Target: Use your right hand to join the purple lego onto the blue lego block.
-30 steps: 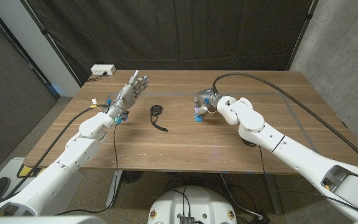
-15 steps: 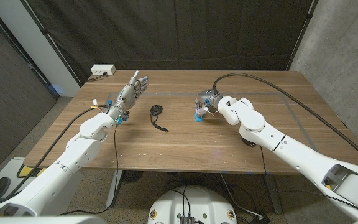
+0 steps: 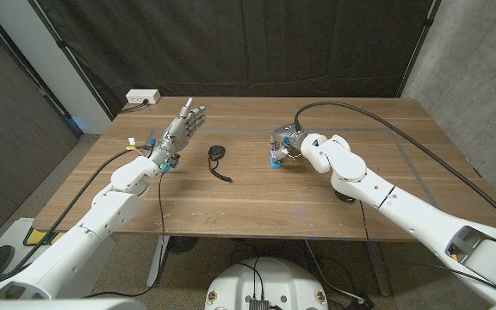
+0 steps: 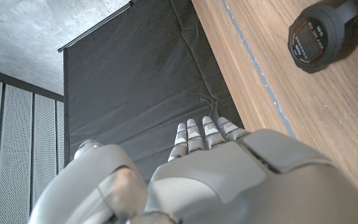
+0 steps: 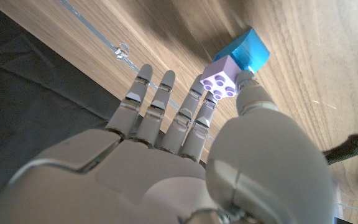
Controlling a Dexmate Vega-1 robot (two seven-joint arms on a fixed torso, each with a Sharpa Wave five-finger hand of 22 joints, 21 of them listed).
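The purple lego [image 5: 221,81] sits against the blue lego block [image 5: 251,51] on the wooden table [image 3: 257,194]. My right hand [image 3: 286,140] pinches the purple lego between thumb [image 5: 248,94] and fingers [image 5: 191,106]. In the head view the blue lego block [image 3: 274,162] lies just in front of that hand, right of the table's middle; the purple piece is too small to make out there. My left hand [image 3: 182,127] is held up over the table's left part with its fingers straight and apart, holding nothing.
A black watch-like device with a strap [image 3: 217,156] lies between the two hands, also seen as the black device [image 4: 321,34]. A white power strip [image 3: 142,97] sits at the back left corner. Black curtains hang behind the table.
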